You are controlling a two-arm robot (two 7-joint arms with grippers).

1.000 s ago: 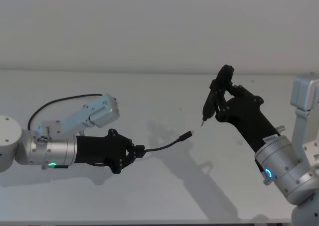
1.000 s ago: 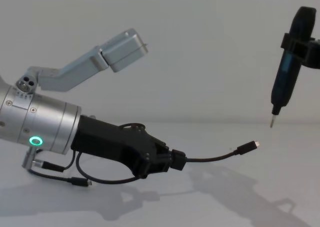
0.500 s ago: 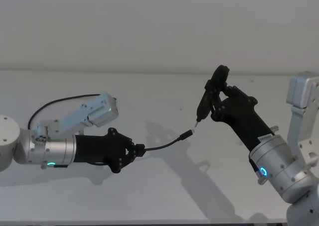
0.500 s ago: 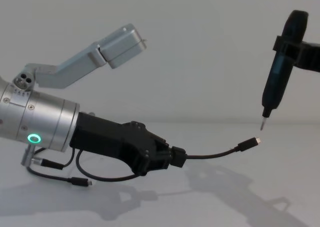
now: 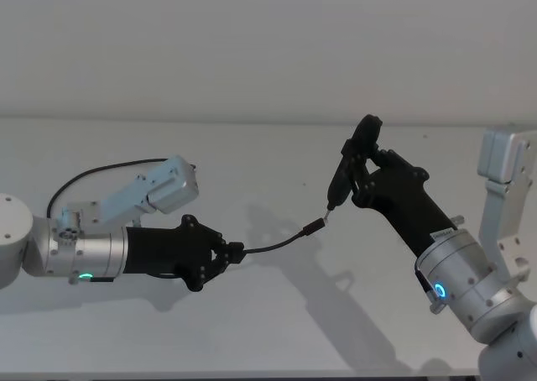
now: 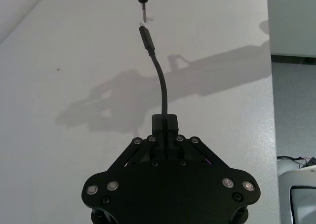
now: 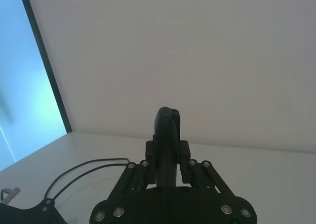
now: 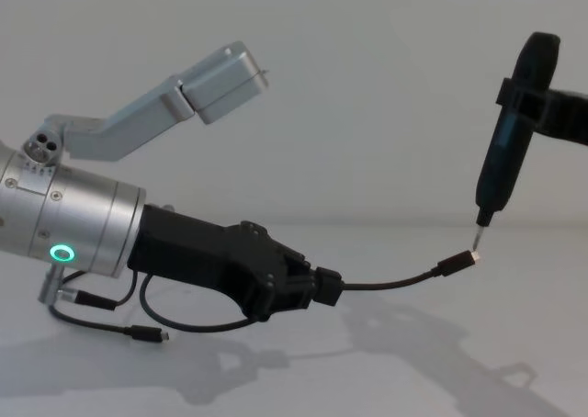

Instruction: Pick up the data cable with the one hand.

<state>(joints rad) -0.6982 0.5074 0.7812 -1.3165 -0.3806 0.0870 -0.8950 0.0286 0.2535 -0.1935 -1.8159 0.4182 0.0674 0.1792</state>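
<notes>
Left gripper (image 5: 228, 253), black, on a silver wrist with a green ring, is pinched on the data cable (image 5: 277, 244) above the white table (image 5: 277, 331); fingers pressed onto the cable's thick end; cable arcs forward from the jaws, clear of the table, ending in a small plug (image 8: 457, 264) with a silver tip. Right gripper (image 5: 362, 180) is raised on the right, clamped around a dark pen-shaped tool (image 8: 505, 146) held nearly upright; the tool's pointed tip sits just above the plug, touching or nearly so; contact cannot be confirmed.
</notes>
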